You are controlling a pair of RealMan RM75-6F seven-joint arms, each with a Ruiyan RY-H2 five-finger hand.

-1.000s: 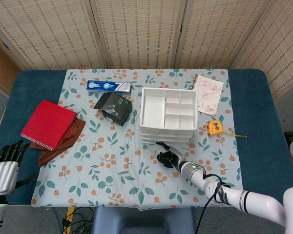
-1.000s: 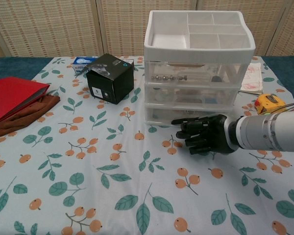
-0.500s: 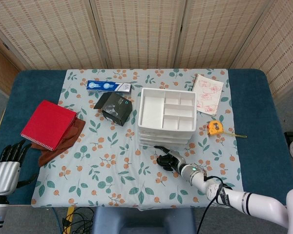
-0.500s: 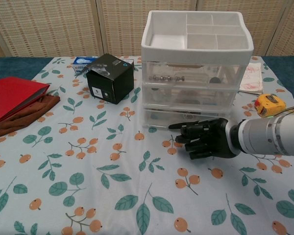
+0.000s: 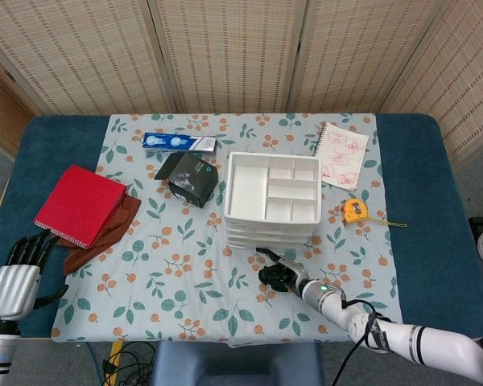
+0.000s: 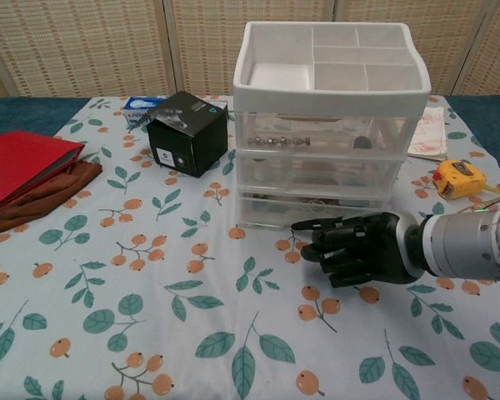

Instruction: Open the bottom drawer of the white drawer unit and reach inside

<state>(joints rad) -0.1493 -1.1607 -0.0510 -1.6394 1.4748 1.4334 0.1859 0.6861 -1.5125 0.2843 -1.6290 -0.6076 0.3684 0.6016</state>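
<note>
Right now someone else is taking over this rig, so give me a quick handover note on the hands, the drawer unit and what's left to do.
Right hand: low in front of the white drawer unit, fingers curled toward the bottom drawer; whether they touch its front edge cannot be told. It holds nothing that can be seen.
Left hand: idle at the near left table edge, fingers spread, holding nothing.
Drawer unit: upright mid-table on the floral cloth, beside the black box.
Done: right hand brought to the bottom drawer.
Left: the drawer shows no clear gap, so pull it open, then reach inside.

bright, even light; soft shadows
</note>
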